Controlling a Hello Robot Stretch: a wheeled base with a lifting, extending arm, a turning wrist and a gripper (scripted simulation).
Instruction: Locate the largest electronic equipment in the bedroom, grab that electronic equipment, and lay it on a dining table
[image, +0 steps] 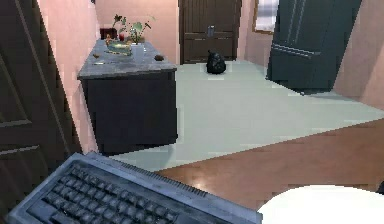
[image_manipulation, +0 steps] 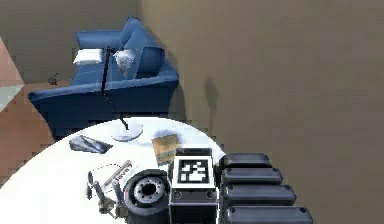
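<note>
A dark grey keyboard (image: 130, 195) with rows of black keys spans the forward view's lower left, tilted. A round white table (image: 330, 205) curves in at that view's bottom right. In the arm side view the same white table (image_manipulation: 50, 180) spreads across the lower left. My gripper (image_manipulation: 100, 188) reaches over it from the dark arm (image_manipulation: 250, 185), beside the white marker square (image_manipulation: 193, 170). Its thin fingers (image_manipulation: 108, 180) lie above the tabletop. I cannot tell whether it holds anything.
On the table stand a desk lamp (image_manipulation: 127, 130), a dark flat thing (image_manipulation: 90, 145) and a tan box (image_manipulation: 165, 148). Beyond it is a blue sofa (image_manipulation: 110, 90). Ahead are a dark cabinet (image: 130, 105) with a plant (image: 128, 30), a black thing (image: 215, 63) and open floor.
</note>
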